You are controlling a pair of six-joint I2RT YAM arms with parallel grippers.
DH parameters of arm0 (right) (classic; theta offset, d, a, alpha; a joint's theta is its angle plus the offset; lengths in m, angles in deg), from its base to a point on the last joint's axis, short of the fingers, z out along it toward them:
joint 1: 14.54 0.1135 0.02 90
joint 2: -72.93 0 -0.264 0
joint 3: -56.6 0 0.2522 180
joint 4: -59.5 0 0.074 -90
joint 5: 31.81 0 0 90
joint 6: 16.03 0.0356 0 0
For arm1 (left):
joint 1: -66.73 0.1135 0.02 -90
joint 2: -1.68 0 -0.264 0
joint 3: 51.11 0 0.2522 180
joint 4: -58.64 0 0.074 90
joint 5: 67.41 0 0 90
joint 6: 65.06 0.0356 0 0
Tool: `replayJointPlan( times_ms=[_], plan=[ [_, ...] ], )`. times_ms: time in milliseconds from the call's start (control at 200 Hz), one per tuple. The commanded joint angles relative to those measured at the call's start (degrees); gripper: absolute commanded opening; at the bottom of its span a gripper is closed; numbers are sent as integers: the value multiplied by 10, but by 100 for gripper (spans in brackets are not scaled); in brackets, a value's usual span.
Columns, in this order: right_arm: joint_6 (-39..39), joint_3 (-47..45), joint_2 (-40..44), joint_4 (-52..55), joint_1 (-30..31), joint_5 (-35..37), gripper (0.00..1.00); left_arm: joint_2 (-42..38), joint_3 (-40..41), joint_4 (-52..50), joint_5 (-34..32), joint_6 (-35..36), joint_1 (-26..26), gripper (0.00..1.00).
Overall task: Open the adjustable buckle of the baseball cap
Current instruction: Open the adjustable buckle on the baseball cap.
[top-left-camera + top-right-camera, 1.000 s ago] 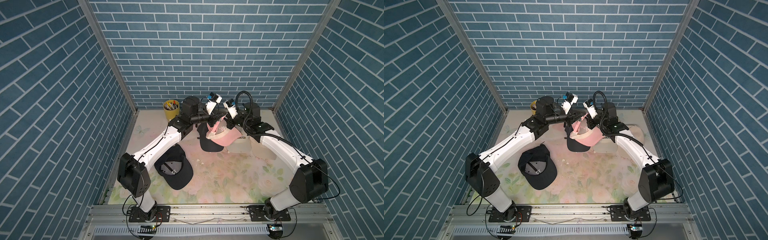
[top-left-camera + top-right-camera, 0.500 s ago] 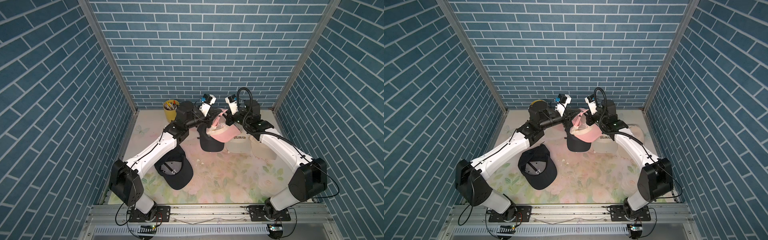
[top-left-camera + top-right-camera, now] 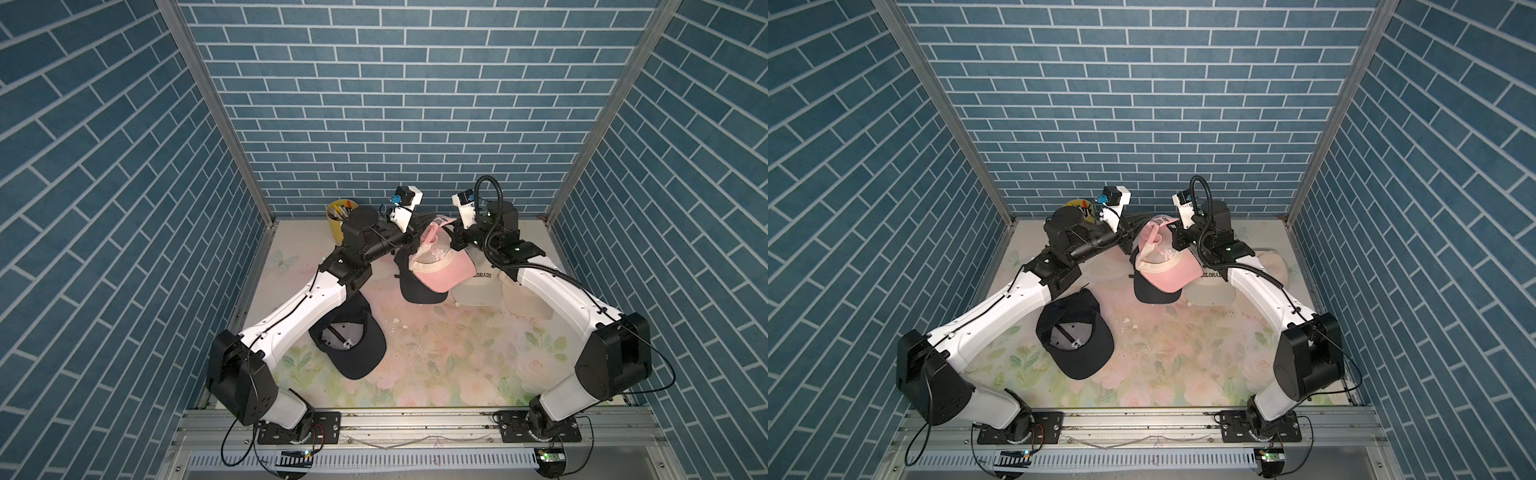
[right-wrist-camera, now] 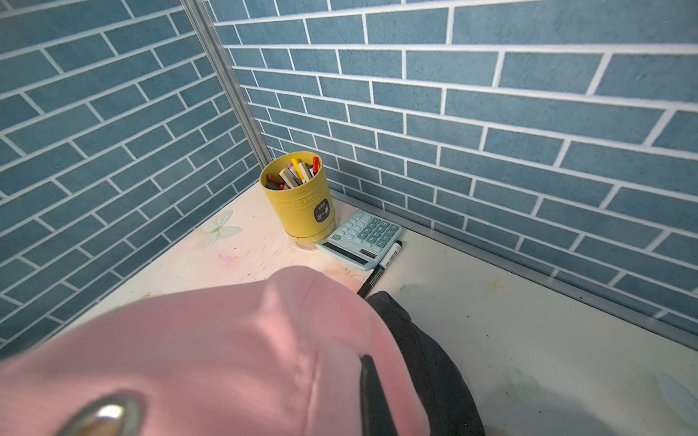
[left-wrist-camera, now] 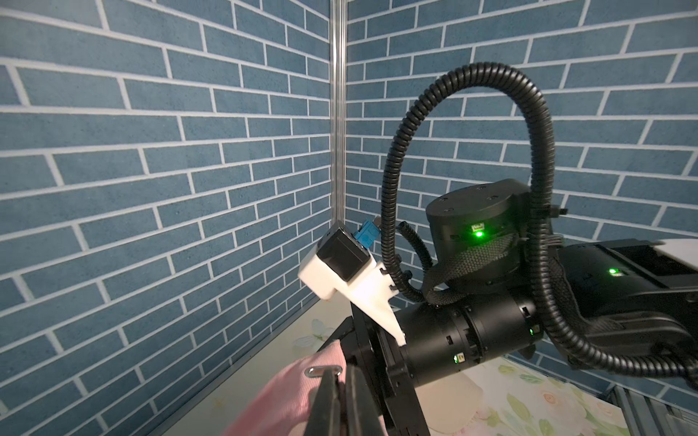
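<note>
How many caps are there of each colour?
pink cap: 1
dark caps: 2
cream caps: 2
Total: 5

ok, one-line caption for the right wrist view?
Close-up: pink cap fills foreground, black cap behind; yellow pen cup, calculator and marker in the corner.
</note>
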Motion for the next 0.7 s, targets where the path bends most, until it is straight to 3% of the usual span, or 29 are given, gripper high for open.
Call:
replayJointPlan(
  times_ms=[0, 100, 175, 325, 565, 695],
  plan=[
    [2, 12, 10, 14, -13, 24, 0, -3, -7, 13, -19, 9, 3, 13],
    [3, 42, 5, 44, -11, 26, 0, -4, 5, 17, -29, 2, 2, 47],
    [11, 55, 2, 52, -11, 20, 0, -7, 10, 20, -53, -5, 3, 59],
    [25, 79, -2, 65, -8, 20, 0, -19, 34, 14, -92, -4, 3, 60],
    [25, 123, -8, 100, -2, 22, 0, -12, 74, 27, -41, -3, -17, 51],
    [25, 138, -8, 105, 1, 17, 0, -5, 81, 39, -40, 3, -25, 56]
  ],
)
